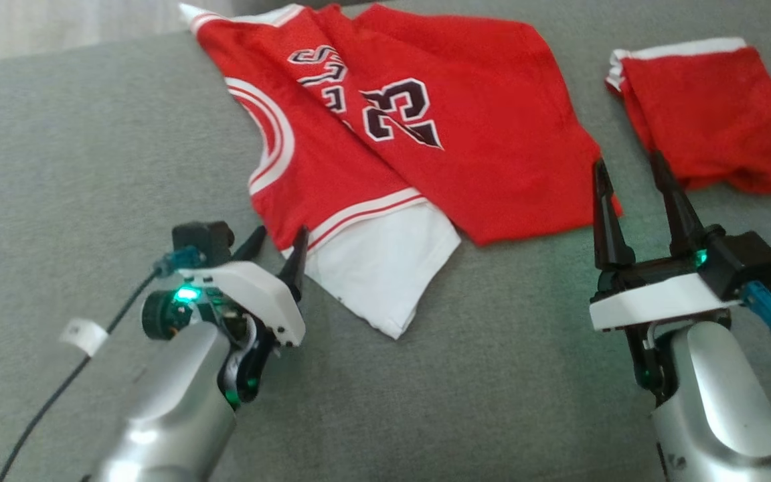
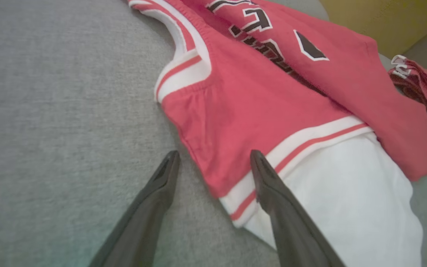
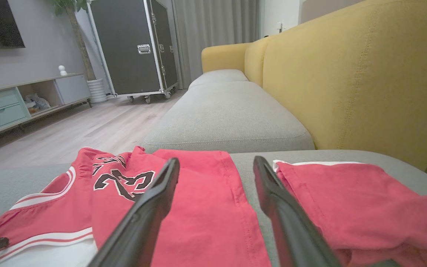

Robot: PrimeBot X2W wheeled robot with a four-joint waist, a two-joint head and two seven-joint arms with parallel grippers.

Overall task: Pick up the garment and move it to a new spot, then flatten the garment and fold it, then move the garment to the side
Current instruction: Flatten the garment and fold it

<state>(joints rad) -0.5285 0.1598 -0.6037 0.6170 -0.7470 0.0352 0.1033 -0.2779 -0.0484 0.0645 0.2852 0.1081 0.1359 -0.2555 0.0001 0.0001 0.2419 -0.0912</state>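
The garment (image 1: 492, 134) is a red jersey with the number 23, lying spread on the grey seat cushion (image 1: 57, 167) with one half folded across the other. A white layer (image 1: 379, 268) sticks out below its striped hem. My left gripper (image 1: 283, 234) is open at the jersey's near left corner. In the left wrist view the left gripper (image 2: 214, 155) has one finger over the striped hem of the jersey (image 2: 243, 111) and the other over bare cushion. My right gripper (image 1: 628, 162) is open by the near right corner. In the right wrist view the right gripper (image 3: 216, 160) hovers above the jersey (image 3: 198, 207), holding nothing.
A pair of red shorts (image 1: 713, 114) lies crumpled on the cushion just right of the right gripper, and the shorts (image 3: 347, 200) sit close to its right finger. The yellow sofa back (image 3: 347, 74) rises behind. A black wheeled case (image 3: 132, 48) and a sideboard (image 3: 6, 107) stand across the wooden floor.
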